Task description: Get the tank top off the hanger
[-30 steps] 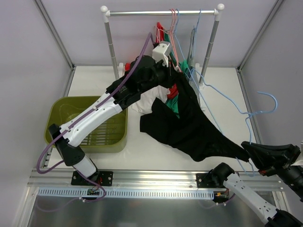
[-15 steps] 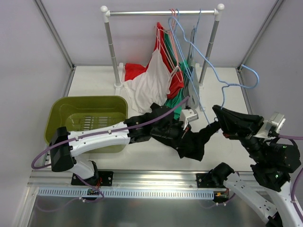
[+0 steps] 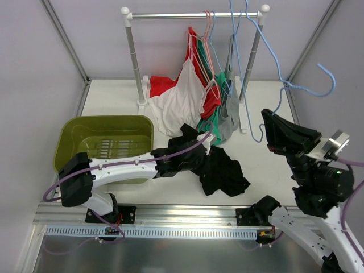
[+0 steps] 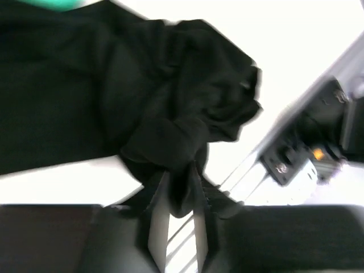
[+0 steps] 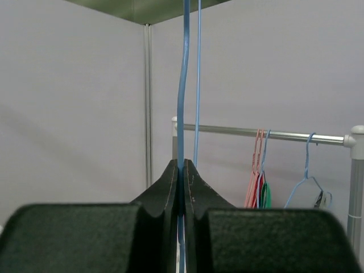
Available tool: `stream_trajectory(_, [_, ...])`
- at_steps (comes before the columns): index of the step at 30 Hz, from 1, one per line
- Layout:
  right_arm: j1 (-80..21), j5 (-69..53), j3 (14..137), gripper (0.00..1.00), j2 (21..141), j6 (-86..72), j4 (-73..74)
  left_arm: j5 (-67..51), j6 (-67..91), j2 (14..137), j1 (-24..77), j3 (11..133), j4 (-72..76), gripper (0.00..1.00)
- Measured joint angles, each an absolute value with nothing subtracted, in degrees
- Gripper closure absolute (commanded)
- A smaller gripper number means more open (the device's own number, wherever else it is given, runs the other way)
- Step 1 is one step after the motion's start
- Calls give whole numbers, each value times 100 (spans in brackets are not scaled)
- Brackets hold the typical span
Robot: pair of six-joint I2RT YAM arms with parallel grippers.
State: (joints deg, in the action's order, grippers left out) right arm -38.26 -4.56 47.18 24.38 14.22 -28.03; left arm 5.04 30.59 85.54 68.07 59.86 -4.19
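A: Left jaws?
B: Left gripper (image 4: 180,173) is opening around a fold of the black tank top (image 4: 114,85). The cloth bunches up between the 2 fingers (image 4: 158,222).
A: Right?
B: Right gripper (image 5: 181,170) is pinched tight on the blue hanger (image 5: 182,85), with the wire running straight up out of the jaws.
A: Where's the top?
B: Crumpled in a heap on the white surface (image 3: 114,96), just right of the green bin (image 3: 102,118) and in front of the rack (image 3: 193,15). The left arm lies low across the bin's near right corner, and its jaws meet the left edge of the heap.
A: And the hanger?
B: Bare and held in the air on the right side, well apart from the heap. The hook curls out toward the right wall. The wire rises past the right end of the rack's rail.
A: Rack?
B: Red, white, green and grey garments (image 3: 182,99) hang from it on other hangers, bunched toward the right post. The lower hems of the white and red ones touch the surface.
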Motion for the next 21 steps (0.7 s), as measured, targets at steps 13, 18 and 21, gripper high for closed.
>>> stream_trajectory(13, [-3830, 685, 8414, 99, 4491, 593, 1981, 2810, 3319, 6613, 6469, 5996, -2241, 1])
stream_trajectory(18, [-3830, 572, 9008, 99, 6003, 281, 2768, 3055, 3033, 5452, 6261, 5999, -2716, 1])
stream_trajectory(21, [-3833, 504, 9380, 100, 6875, 178, 3017, 2934, 2727, 5033, 6252, 6010, -2961, 1])
